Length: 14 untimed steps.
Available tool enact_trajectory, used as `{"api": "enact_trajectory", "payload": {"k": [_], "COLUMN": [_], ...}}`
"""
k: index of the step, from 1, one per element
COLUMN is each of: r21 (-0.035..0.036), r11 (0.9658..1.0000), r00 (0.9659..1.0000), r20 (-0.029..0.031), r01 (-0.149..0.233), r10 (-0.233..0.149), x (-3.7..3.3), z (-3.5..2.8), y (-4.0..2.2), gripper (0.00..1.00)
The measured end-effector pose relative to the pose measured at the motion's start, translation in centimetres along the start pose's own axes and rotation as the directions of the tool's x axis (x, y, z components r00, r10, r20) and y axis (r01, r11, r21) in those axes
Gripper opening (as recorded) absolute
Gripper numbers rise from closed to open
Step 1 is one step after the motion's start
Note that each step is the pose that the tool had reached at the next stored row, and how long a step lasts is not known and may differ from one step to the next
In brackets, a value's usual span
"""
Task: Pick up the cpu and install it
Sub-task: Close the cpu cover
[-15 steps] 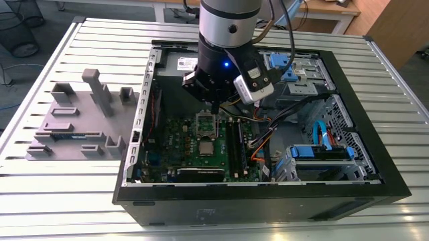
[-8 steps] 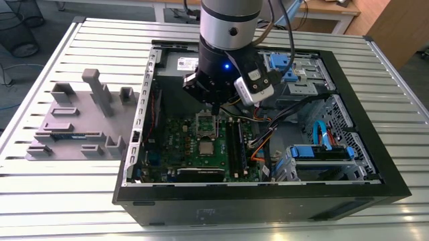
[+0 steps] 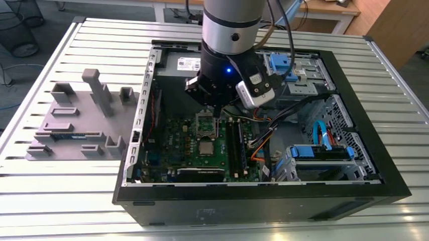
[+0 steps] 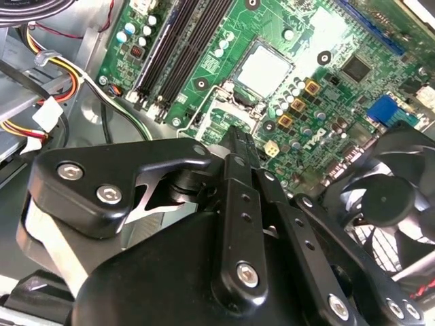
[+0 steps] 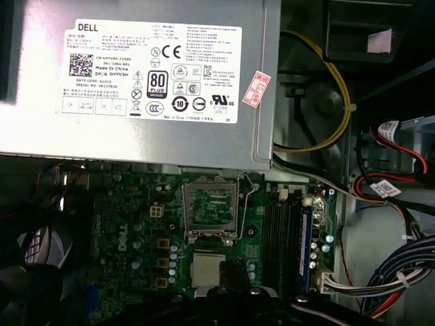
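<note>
The arm [image 3: 231,30] is cut off by the exterior view's top edge, and its wrist hides part of the power supply. In the second wrist view the end effector's [image 4: 239,146] black body covers the board's lower part, but its closed fingertips can be made out. The fan [image 4: 387,204] is cut by the edge.

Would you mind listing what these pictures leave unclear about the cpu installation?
- Small silver square cpu: seating in the socket is too small to judge in the first wrist view.
- Open metal socket frame: partly behind the arm in the exterior view.
</note>
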<state>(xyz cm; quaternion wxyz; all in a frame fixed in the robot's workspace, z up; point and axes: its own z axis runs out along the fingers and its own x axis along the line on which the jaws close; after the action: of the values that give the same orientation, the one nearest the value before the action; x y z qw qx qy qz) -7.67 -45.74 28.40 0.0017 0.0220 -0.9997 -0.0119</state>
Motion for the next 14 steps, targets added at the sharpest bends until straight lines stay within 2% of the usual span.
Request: {"api": "enact_trajectory", "payload": {"k": [14], "r21": [0.0037], "r11": [1.0], "r00": [1.0], "r20": [-0.0004], "r01": [0.006], "r10": [-0.006], "x": [-1.27], "z": [1.21], "y": [-0.04], "gripper": [0.11]}}
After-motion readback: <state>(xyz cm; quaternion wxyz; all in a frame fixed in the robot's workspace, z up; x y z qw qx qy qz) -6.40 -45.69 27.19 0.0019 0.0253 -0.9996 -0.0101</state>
